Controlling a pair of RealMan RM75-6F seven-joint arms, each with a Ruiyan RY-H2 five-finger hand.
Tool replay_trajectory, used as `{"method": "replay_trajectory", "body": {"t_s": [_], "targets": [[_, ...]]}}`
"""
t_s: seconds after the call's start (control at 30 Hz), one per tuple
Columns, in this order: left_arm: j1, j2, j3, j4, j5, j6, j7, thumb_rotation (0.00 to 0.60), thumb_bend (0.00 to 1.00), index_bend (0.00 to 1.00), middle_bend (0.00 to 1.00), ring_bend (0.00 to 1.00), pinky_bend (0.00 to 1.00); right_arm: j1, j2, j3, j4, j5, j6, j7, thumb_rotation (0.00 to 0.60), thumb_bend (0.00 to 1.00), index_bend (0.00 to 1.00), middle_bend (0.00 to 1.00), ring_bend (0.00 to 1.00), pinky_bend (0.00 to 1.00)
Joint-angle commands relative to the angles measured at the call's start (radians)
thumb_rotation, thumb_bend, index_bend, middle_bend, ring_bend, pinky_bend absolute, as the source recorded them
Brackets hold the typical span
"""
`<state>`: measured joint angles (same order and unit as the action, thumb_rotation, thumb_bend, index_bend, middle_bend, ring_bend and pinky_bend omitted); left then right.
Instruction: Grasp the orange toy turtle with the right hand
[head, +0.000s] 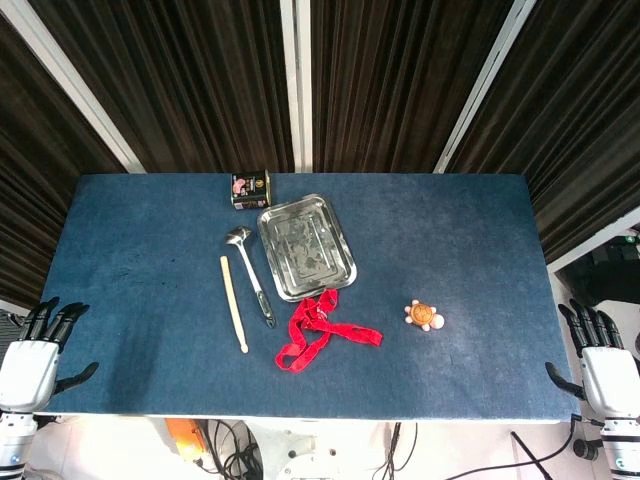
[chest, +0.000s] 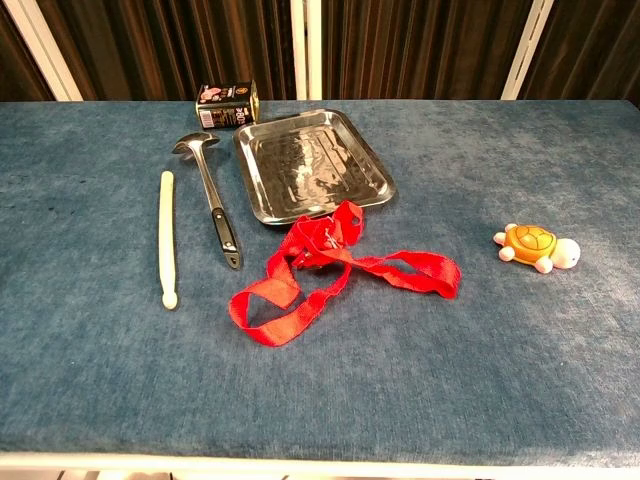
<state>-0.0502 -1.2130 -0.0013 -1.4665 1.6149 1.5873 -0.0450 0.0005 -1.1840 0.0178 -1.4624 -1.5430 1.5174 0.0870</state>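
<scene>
the orange toy turtle (head: 424, 316) sits alone on the blue table (head: 480, 230), right of one tangled red ribbon (head: 318, 335), nothing between it and the right hand (head: 600, 360). behind the ribbon lies one steel tray (head: 305, 246), left of it one ladle (head: 252, 274), one cream stick (head: 234, 303) and one dark tin (head: 250, 189). both the right hand and left hand (head: 38, 352) rest off the table's near corners, fingers spread, holding nothing.
</scene>
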Motion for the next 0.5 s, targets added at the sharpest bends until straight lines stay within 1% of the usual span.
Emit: {"method": "replay_trajectory", "body": {"t_s": [0.03,0.3,0.4,0.5], "targets": [[0.0,0.005,0.0,-0.008,-0.002,-0.003,0.006,0.6,0.13,0.15,0.15,0.0,0.09,0.001,0.0,-0.001,0.002,-0.004,0.002,0.005,0.6,0.2,0.0,0.0,0.0,0.0],[0.002,0.012,0.007,-0.023,-0.006,-0.012,0.021,0.6,0.13,0.15,0.14,0.0,0.09,0.008,-0.007,0.0,0.011,-0.029,0.014,0.005,0.6,0.21,0.0,0.01,0.0,0.0],[0.005,0.016,0.006,-0.028,-0.009,-0.009,0.023,0.6,0.13,0.15,0.14,0.0,0.09,0.016,-0.015,0.008,0.014,-0.046,0.031,-0.001,0.6,0.21,0.0,0.05,0.0,0.0],[0.007,0.021,0.004,-0.032,-0.012,-0.007,0.022,0.6,0.13,0.15,0.14,0.0,0.09,0.036,-0.018,0.017,0.005,-0.058,0.022,-0.033,0.6,0.21,0.0,0.1,0.0,0.0]]}}
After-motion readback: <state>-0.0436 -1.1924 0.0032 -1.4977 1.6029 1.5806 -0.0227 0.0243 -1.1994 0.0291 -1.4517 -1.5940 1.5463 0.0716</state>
